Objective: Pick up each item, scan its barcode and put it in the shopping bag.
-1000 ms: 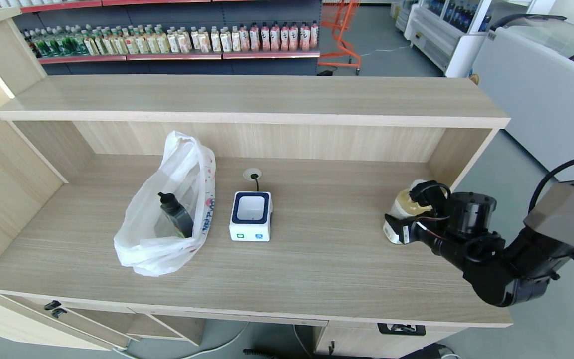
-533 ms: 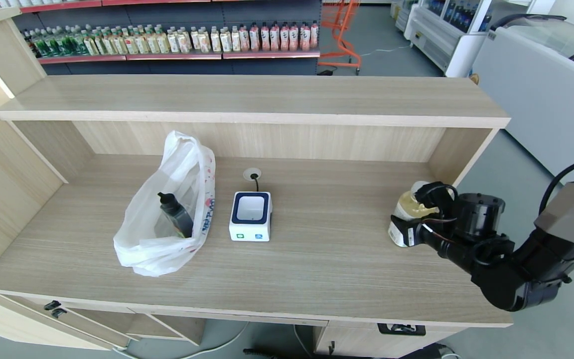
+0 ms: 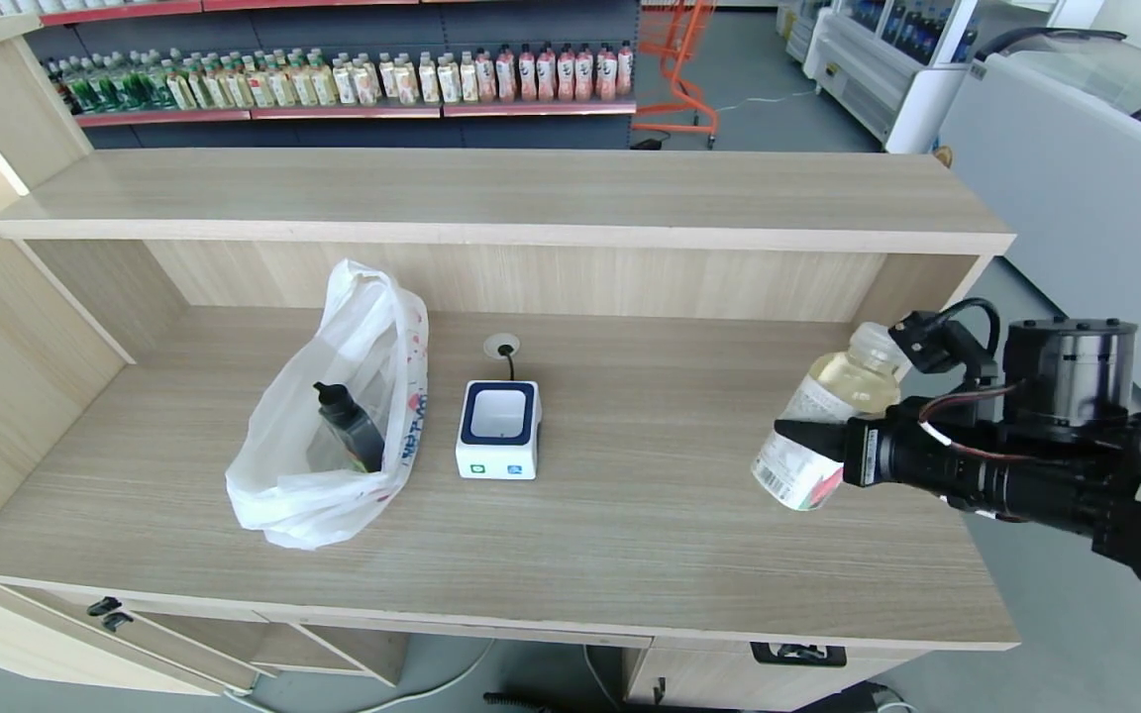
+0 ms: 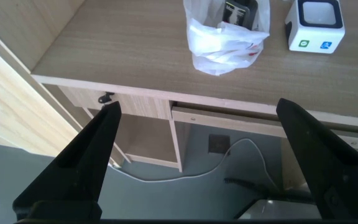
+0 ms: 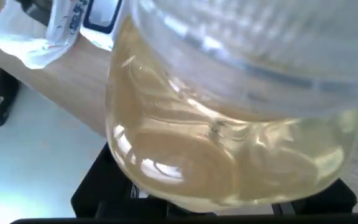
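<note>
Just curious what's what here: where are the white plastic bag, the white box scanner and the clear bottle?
White plastic shopping bag (image 3: 273,503): head view, lower side.
White box scanner, dark blue top (image 3: 499,413): head view, top window.
Clear bottle of pale yellow liquid (image 3: 853,381): head view, shoulder.

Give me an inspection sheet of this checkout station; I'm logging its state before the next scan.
Surface: wooden counter with a raised back ledge.
Job's things: bottle of pale yellow liquid, tilted, held above the counter's right end; barcode scanner mid-counter; shopping bag on its left, open, dark bottle inside.
Clutter: nothing seen.
Grippers: right gripper shut on the bottle of pale yellow liquid; left gripper open, empty, in front of the counter.
Cables: scanner cable enters a grommet; white cable on the floor below.
Surroundings: drink shelves, orange rack, freezers.
</note>
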Motion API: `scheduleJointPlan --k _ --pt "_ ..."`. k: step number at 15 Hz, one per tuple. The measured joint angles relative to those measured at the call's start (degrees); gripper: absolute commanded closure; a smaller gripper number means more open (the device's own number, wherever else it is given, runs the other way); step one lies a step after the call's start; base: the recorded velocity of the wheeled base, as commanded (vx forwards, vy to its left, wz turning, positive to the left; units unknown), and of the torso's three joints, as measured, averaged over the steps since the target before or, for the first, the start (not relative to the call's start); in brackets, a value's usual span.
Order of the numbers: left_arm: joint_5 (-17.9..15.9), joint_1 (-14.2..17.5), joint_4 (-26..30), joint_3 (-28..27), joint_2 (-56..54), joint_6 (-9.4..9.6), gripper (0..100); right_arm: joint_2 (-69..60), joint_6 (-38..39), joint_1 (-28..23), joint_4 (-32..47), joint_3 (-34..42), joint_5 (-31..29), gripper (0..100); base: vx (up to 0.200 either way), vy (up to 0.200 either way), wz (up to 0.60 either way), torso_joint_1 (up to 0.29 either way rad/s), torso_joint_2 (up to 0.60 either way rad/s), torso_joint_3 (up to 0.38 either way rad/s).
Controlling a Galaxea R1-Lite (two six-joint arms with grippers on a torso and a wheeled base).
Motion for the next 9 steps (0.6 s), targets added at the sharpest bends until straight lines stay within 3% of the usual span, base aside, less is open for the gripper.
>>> scheduleJointPlan --k 4,7,9 --pt "-0.05 0.00 0.00 0.00 0.00 0.00 0 -10.08 8.98 5.44 5.41 1.16 11.45 100 0.000 0.000 0.00 0.000 0.00 0.000" --pt "0.00 0.00 0.01 0.00 0.00 -0.02 0 -13.40 10.46 6.92 5.52 2.04 21.74 100 0.000 0.000 0.00 0.000 0.00 0.000" --pt "-0.02 0.00 0.00 0.00 0.00 0.00 0 -14.52 10.37 7.85 5.47 2.00 25.02 100 0.000 0.000 0.00 0.000 0.00 0.000"
